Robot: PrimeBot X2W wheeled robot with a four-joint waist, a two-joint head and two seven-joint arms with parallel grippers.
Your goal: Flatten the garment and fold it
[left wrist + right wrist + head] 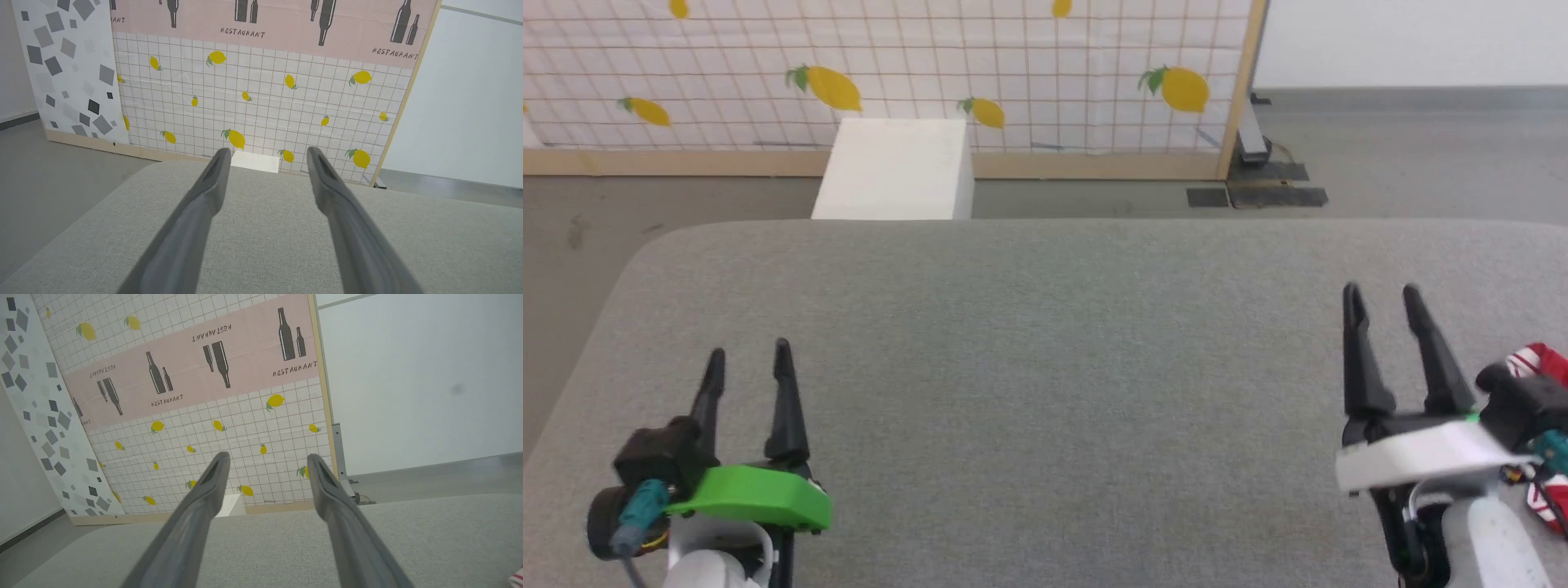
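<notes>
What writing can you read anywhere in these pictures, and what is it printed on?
"RESTAURANT": printed under bottle drawings on the pink band of the lemon-patterned screen, repeated several times; in the right wrist view some copies stand upside down.
On the garment, a red-and-white edge at the table's right side, no lettering can be read.
I can read no other text.

The garment [1539,358] is laid on the desk [1045,367] at its near right, just right of the right tool [1381,289]. The left tool [749,349] is held over the near left. Beyond the far edge, a box [894,171] is set before a screen [1013,73].
</notes>
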